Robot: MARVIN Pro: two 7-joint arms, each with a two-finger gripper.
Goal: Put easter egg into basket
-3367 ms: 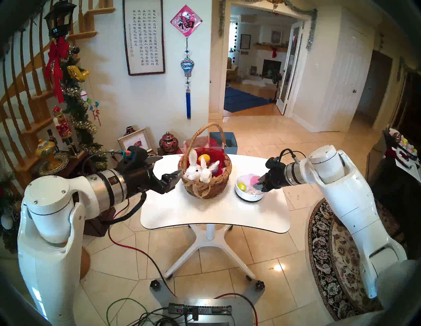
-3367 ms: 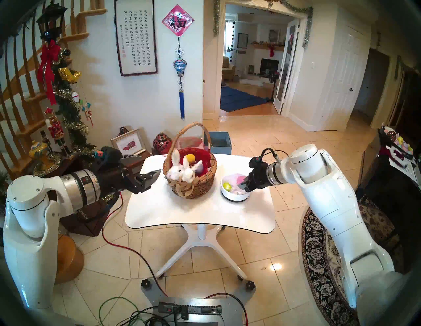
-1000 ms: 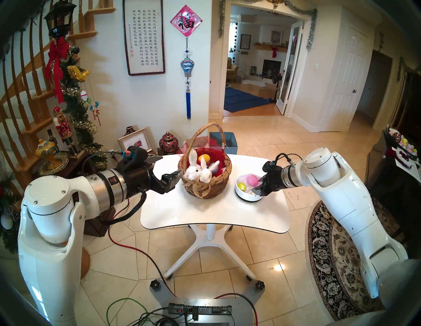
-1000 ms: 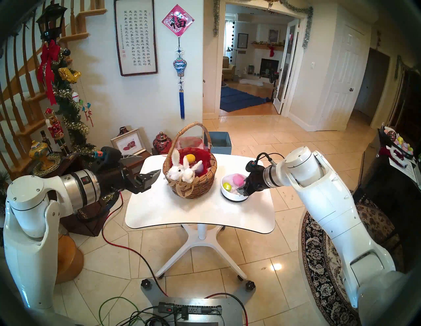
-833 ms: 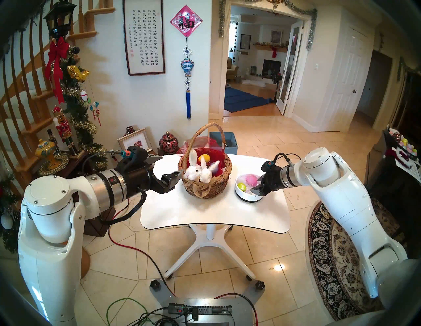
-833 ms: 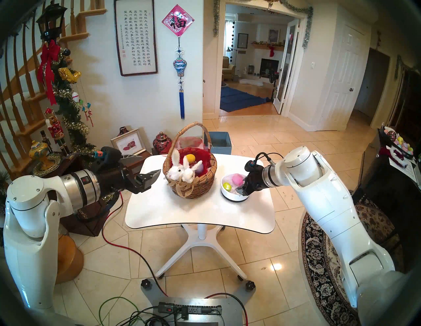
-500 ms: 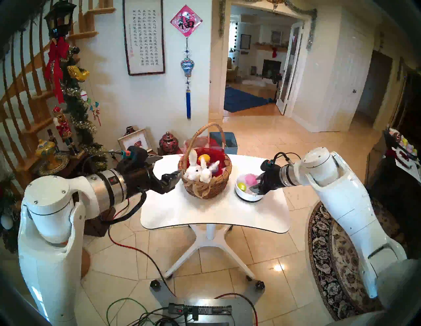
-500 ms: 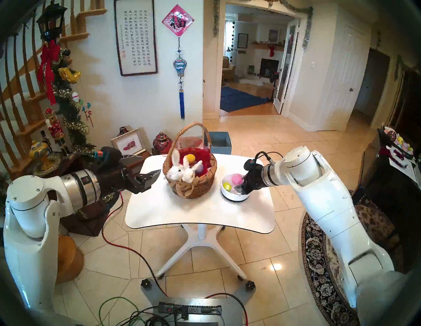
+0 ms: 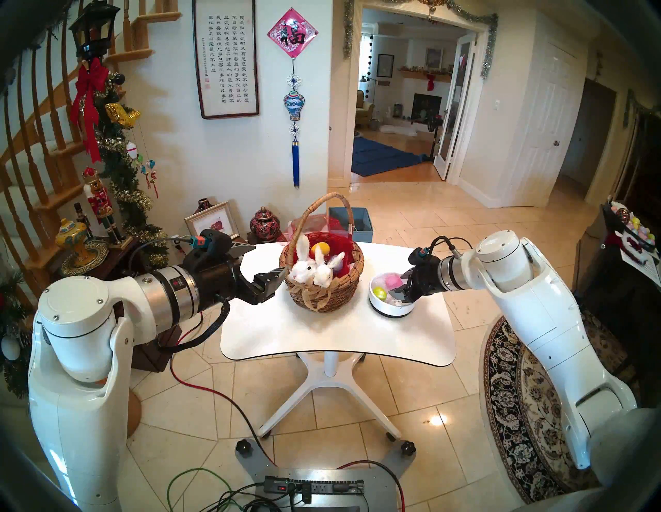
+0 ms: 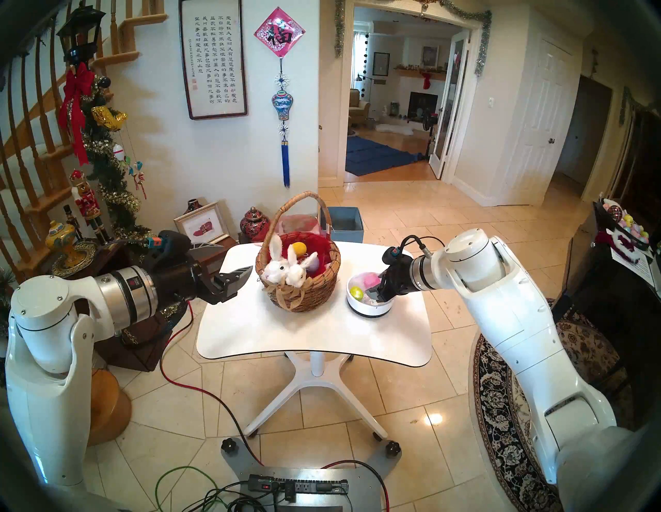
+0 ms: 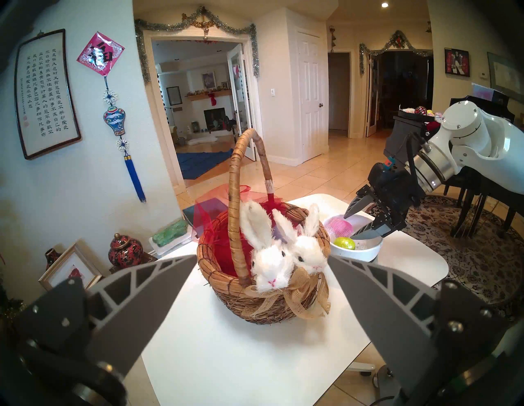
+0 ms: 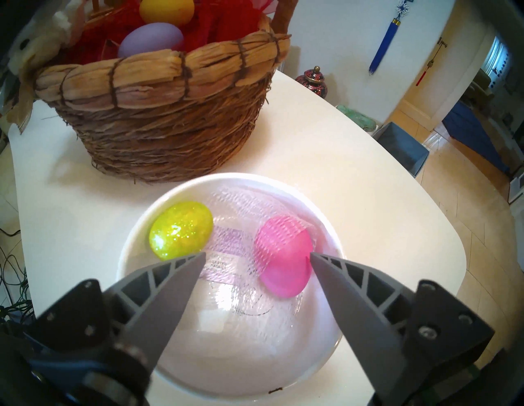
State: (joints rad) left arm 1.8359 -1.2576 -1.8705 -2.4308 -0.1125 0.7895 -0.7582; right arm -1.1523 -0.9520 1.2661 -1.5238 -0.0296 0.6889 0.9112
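Note:
The wicker basket (image 9: 323, 286) with two white plush bunnies stands mid-table; a yellow egg (image 12: 167, 11) and a purple egg (image 12: 150, 38) lie on its red lining. To its right, a white bowl (image 12: 127, 255) holds a pink easter egg (image 12: 283, 255), partly under white netting, and a glittery yellow-green egg (image 12: 181, 238). My right gripper (image 12: 258, 258) hangs open over the bowl; the pink egg lies between its fingertips, close to the right one. My left gripper (image 11: 262, 258) is open, left of the basket and apart from it.
The white pedestal table (image 9: 336, 336) carries only the basket and bowl. A blue box (image 9: 357, 221) sits on the floor behind it. A dark side table with ornaments (image 9: 82, 250) stands at my left, and a patterned rug (image 9: 529, 411) lies at my right.
My right gripper has opened wider and shifted left, further over the bowl, around the pink egg. The left arm, basket and bowl have not moved.

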